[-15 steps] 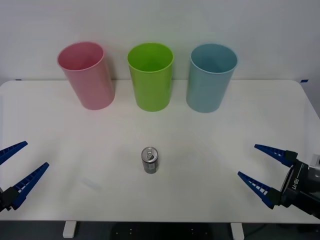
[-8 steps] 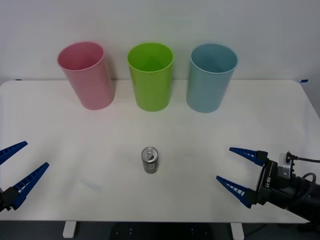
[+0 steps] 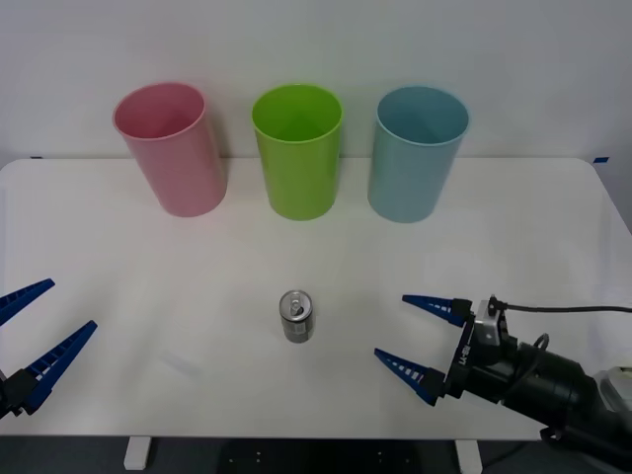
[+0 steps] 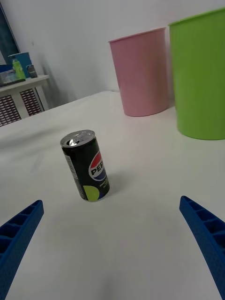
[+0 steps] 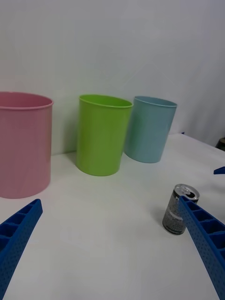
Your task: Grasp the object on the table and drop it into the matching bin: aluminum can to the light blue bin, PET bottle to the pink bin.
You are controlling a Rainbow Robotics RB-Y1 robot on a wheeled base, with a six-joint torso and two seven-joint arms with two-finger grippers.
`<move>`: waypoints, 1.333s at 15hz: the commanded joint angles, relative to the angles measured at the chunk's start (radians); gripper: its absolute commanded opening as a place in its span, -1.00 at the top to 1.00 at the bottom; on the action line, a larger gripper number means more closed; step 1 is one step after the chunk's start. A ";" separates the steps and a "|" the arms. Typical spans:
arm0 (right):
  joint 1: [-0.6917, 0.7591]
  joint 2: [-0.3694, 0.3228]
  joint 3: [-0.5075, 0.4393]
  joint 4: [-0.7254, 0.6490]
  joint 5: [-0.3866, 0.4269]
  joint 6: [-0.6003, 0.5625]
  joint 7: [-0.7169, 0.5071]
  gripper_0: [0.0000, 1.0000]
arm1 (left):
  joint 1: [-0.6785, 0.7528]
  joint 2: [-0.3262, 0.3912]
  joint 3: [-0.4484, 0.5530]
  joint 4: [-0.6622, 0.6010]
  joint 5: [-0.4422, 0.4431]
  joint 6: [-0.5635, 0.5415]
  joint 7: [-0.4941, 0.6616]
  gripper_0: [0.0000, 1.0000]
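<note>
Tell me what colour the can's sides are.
Black, with a lime green spot, on the can; best seen in the right wrist view.

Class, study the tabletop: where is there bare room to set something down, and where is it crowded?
Bare patches on the table: the wide strip between the three bins and the aluminum can, and the near stretch between the left hand and the can. Crowded: the back edge, where the pink bin, lime green bin and light blue bin stand, and beside the can, where the open right hand sits.

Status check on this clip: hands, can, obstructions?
Right hand open beside upright Pepsi can, not touching. Left hand open, parked table's left edge. Path unobstructed.
</note>
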 commanded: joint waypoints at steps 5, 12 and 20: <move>-0.055 0.000 0.180 0.000 -0.020 0.196 0.041 -1.00 | 0.000 0.000 0.000 0.000 0.000 0.000 0.000 -1.00; -0.101 0.034 0.330 0.000 -0.027 0.380 0.057 -1.00 | 0.000 0.000 0.000 0.000 0.000 0.000 0.000 -1.00; -0.114 0.135 0.384 0.000 0.074 0.531 0.057 -1.00 | 0.000 0.000 0.000 0.000 0.000 0.000 0.000 -1.00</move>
